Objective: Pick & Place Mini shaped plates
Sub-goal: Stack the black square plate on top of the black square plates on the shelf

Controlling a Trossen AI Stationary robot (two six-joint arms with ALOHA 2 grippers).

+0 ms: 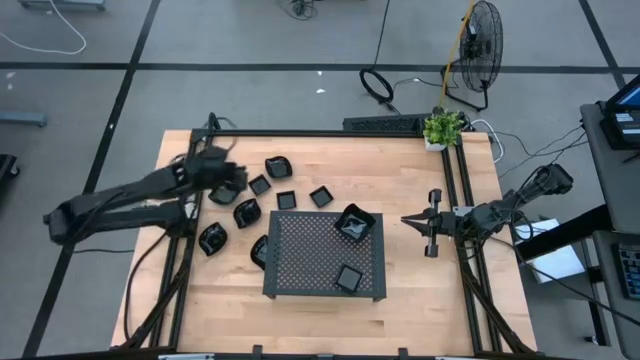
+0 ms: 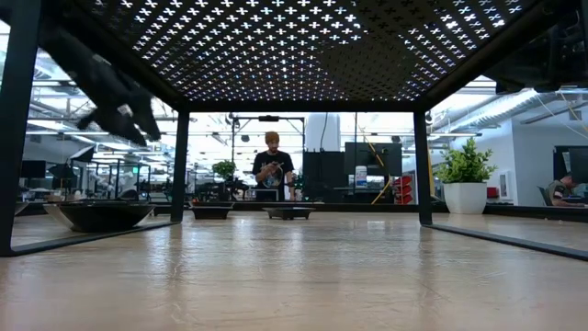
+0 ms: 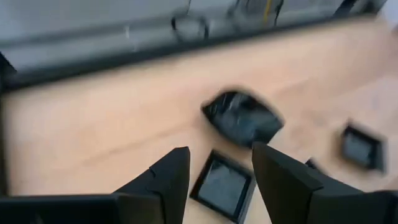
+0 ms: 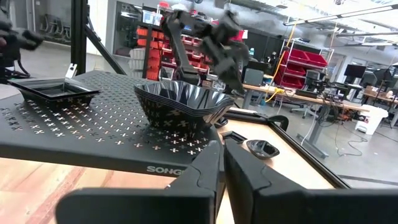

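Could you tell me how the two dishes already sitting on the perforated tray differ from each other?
The angular dish is larger and sits at the tray's far right corner; the square dish is smaller and sits near its front right corner. In the right wrist view, the angular dish is deep and faceted; the square dish is shallow. Both are glossy black.

Table [image 1: 420, 300] was pale wood w/ visible grain, smooth. Tray [image 1: 310, 255], just below centre, looked matt dark perforated metal. Mini shaped plates [image 1: 285, 200] at approx 10 o'clock were glossy black, prob. plastic.
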